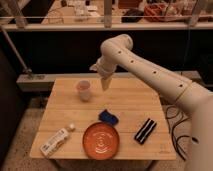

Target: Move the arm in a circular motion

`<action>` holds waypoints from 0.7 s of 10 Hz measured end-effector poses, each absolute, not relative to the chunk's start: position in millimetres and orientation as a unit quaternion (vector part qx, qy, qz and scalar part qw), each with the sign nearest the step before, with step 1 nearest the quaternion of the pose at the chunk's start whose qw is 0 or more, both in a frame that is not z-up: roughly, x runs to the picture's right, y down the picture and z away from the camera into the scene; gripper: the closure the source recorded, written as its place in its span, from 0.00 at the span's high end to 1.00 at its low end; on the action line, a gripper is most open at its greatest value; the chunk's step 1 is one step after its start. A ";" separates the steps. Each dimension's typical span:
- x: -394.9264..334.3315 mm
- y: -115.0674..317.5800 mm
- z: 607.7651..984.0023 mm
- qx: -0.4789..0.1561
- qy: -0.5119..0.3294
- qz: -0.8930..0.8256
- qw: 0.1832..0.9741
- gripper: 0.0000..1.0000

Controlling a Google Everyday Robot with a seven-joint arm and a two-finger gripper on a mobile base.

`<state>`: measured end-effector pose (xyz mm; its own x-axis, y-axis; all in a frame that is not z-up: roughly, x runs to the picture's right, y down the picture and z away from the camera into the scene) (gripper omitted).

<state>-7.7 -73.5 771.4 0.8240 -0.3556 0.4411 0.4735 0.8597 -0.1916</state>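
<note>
The off-white arm (150,70) of thick rounded segments with small dark dots reaches in from the right edge and bends at an elbow over the back of the wooden table (130,107). It tapers down to a narrow tan gripper (105,83), which hangs above the table's far middle, just right of a pink cup (84,90). The gripper holds nothing that I can see.
On the table: an orange plate (101,140) at the front, a blue object (108,117) behind it, a white bottle (55,141) lying at the front left, a black object (145,131) at the right. Cables (175,125) lie on the floor right.
</note>
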 end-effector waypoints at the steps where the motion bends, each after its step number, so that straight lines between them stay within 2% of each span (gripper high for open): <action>1: 11.3 -88.1 791.5 -0.149 -0.181 -0.209 0.950 0.80; 4: 79.1 -99.5 829.0 -0.164 -0.131 -0.168 0.963 0.80; 7: 153.9 -78.0 843.1 -0.190 -0.073 -0.103 0.974 0.80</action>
